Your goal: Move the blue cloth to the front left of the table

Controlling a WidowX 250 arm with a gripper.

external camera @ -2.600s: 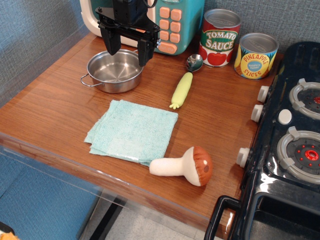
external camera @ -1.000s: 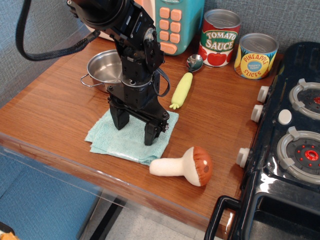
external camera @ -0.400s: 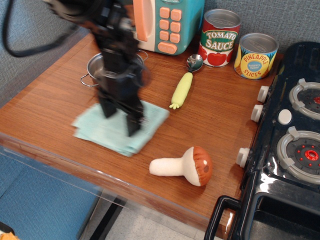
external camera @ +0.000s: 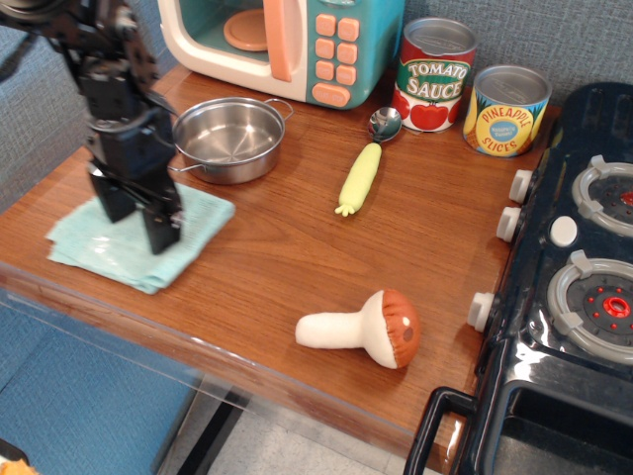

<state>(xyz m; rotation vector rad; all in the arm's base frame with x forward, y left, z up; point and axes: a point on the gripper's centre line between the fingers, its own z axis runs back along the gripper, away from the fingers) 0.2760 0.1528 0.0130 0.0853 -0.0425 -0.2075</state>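
The blue cloth [external camera: 109,249] lies flat at the front left of the brown wood-grain table [external camera: 297,252], close to its front edge. My gripper [external camera: 136,218] stands on the cloth, pointing down. Its two black fingers [external camera: 161,228] are spread apart and press on the cloth's middle. The part of the cloth under the fingers is hidden.
A steel pot [external camera: 228,139] sits just behind and right of the cloth. A toy microwave [external camera: 287,45], a spoon [external camera: 383,123] with a yellow-green handle and two cans [external camera: 433,74] stand at the back. A toy mushroom [external camera: 366,328] lies front centre. A black toy stove [external camera: 564,297] fills the right.
My gripper came down from above the pot onto the cloth, then slid left with it. The cloth went from the table's front centre to its front left.
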